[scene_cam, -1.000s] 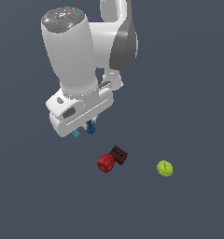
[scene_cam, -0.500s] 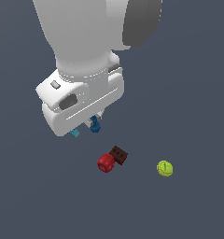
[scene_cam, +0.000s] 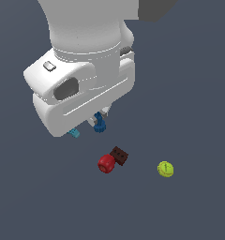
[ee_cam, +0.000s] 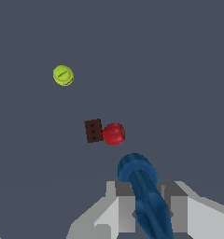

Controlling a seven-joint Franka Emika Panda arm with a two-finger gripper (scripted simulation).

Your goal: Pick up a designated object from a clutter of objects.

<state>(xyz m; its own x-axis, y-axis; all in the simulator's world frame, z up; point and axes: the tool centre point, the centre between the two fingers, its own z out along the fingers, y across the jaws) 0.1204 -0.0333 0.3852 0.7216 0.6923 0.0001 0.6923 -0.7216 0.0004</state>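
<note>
White and bulky, the Panda arm (scene_cam: 84, 70) fills the upper part of the exterior view, its wrist housing hanging over the dark grey bench (scene_cam: 194, 93). Under it the end effector (scene_cam: 99, 121) is closed on the dark blue knobby piece (scene_cam: 100, 124) — in the wrist view that piece (ee_cam: 144, 196) sits clamped between the two grey fingers (ee_cam: 125, 205), its rounded end sticking out past them, and it appears lifted off the bench.

A corner of the teal ribbed block (scene_cam: 75, 133) shows at the edge of the wrist housing, to the exterior view's left of the blue piece; the rest is hidden by the arm.

Nearer the camera, the dark brown block (scene_cam: 119, 155) and the red ball (scene_cam: 106, 163) lie touching each other — the ball on the exterior view's left. The yellow-green ball (scene_cam: 165, 169) rests alone, well apart on the exterior view's right.
</note>
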